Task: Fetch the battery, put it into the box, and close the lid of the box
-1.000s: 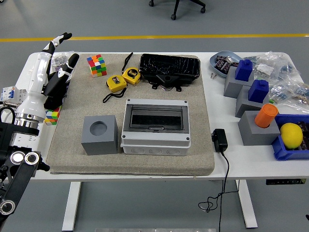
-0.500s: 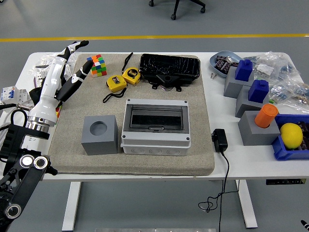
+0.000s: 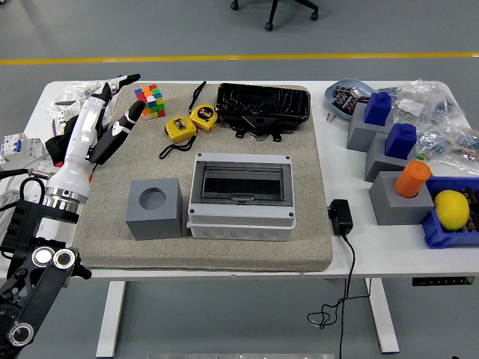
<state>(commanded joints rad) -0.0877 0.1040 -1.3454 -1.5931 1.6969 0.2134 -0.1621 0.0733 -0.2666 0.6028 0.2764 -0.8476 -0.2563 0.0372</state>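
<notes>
In the head view, the box [image 3: 241,213] sits mid-mat [image 3: 112,243], near the front edge, with its smoked lid [image 3: 239,182] down flat and apparently latched. Nothing can be made out through the window. Behind it, at the mat's far edge and apart from the box, lies a black wrapped pack [image 3: 263,105], which I take to be the battery. If so, the battery is outside the box, and the placing part of the task remains. The lid lies as the task wants it at the end, but the shut lid stands between the pack and the box's inside. The pack lies flat with its long axis running left to right, roughly parallel to the table's [image 3: 337,254] far edge. Its right end dips slightly toward the camera, and small tabs or leads stick out of its near side toward the box. The left hand [image 3: 114,112] hovers over the mat's far left corner, just left of a colour cube [image 3: 150,100]. Its fingers are spread wide and hold nothing, and they point toward the far right, roughly toward the pack but well short of it. The right hand does not show.
</notes>
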